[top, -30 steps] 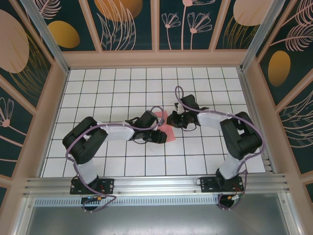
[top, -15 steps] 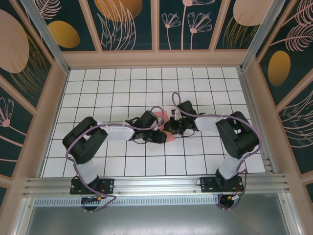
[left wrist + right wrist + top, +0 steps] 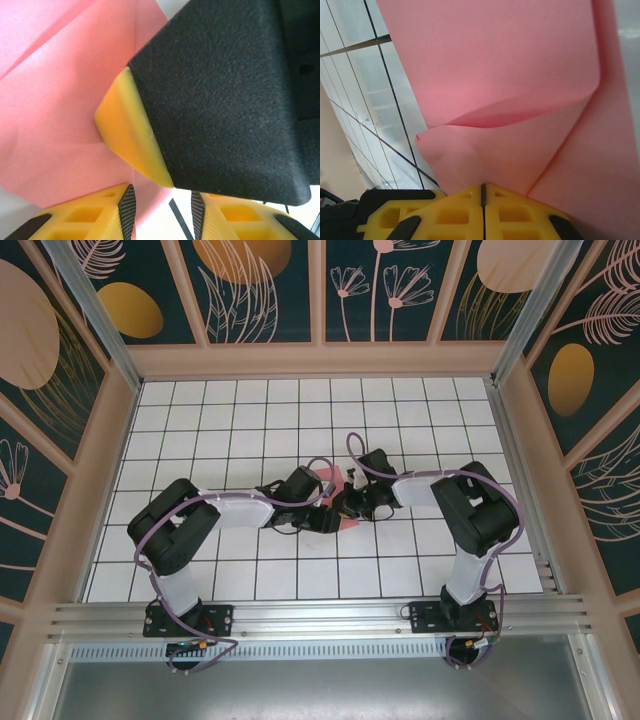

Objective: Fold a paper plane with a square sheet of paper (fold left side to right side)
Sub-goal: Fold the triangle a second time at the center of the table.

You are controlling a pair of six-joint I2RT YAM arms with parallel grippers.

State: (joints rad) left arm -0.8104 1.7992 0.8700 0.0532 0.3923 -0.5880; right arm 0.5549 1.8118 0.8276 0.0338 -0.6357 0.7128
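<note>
R gripper (image 3: 346, 506) was moved toward 8 o'clock, up against L gripper (image 3: 334, 521); more of pink paper (image 3: 336, 477) was hidden.

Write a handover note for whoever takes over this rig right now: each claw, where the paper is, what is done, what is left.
Left claw: open, fingers apart, low over the square sheet of paper.
Right claw: shut, tip against the paper; whether it pinches a layer cannot be told.
Paper: in the middle of the table, between the two claws.
Done: creases are in; one layer is curled up, not flat.
Left: flatten that layer, then make the remaining folds.
</note>
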